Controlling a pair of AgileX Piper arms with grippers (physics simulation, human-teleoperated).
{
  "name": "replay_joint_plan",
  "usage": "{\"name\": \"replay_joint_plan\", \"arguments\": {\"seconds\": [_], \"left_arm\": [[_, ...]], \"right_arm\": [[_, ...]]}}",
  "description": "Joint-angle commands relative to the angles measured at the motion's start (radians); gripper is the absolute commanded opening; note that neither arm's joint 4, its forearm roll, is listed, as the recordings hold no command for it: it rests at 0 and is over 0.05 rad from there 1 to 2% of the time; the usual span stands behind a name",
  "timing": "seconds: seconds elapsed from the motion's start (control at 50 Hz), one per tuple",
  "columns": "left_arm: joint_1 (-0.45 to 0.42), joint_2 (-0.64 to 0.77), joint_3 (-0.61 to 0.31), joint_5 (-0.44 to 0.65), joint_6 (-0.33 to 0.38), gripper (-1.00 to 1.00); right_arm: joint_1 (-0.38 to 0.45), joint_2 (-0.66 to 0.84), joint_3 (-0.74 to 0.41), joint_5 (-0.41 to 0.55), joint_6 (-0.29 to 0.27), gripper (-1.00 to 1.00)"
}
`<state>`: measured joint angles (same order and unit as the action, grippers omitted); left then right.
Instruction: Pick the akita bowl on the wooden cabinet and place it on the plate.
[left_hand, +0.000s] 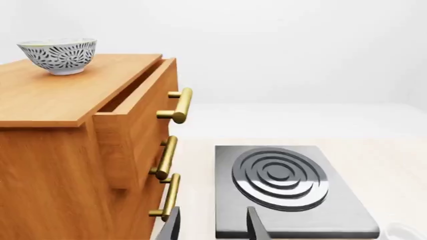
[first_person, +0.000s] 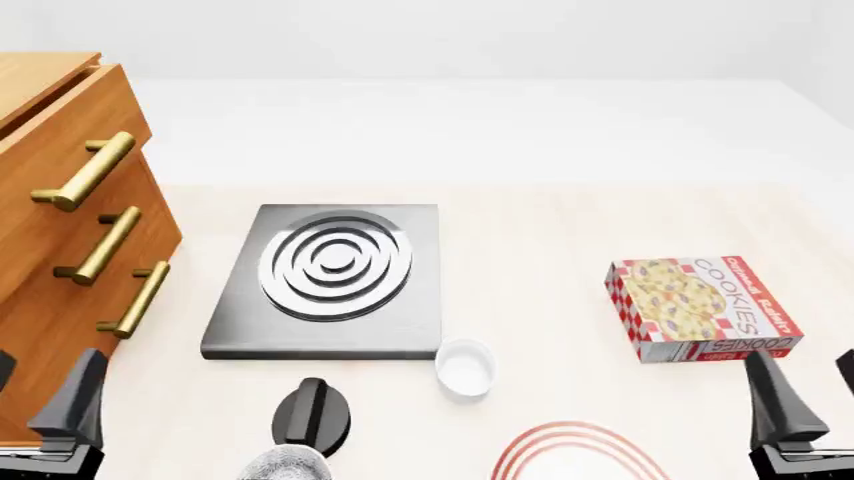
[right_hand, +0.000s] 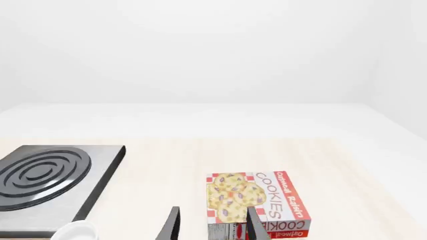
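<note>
The akita bowl (left_hand: 60, 55), speckled grey and white, stands upright on top of the wooden cabinet (left_hand: 60, 150), near its far back corner; the front view does not show it. The cabinet (first_person: 67, 250) fills the table's left side, and its top drawer is pulled out a little. Only the far arc of the red-ringed plate (first_person: 577, 432) shows, at the near edge, right of centre. My left gripper (left_hand: 213, 227) (first_person: 44, 372) is open and empty, low in front of the cabinet and well below the bowl. My right gripper (right_hand: 212, 226) (first_person: 803, 368) is open and empty at the near right.
A grey stove slab (first_person: 327, 280) with silver rings lies beside the cabinet. A small white ramekin (first_person: 465, 368) sits at its near right corner. A cookie box (first_person: 701, 308) lies to the right. A second speckled bowl (first_person: 283, 466) and a dark rounded object (first_person: 315, 412) are at the near edge.
</note>
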<state>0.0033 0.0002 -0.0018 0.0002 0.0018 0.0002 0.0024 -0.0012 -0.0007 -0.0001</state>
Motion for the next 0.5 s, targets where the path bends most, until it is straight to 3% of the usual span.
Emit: {"name": "replay_joint_plan", "arguments": {"seconds": [0.02, 0.5], "left_arm": [[0.009, 0.000, -0.004, 0.002, 0.005, 1.00], [-0.031, 0.000, -0.042, -0.012, 0.048, 1.00]], "right_arm": [[0.001, 0.003, -0.002, 0.000, -0.001, 1.00], [0.001, 0.003, -0.004, 0.003, 0.000, 1.00]]}}
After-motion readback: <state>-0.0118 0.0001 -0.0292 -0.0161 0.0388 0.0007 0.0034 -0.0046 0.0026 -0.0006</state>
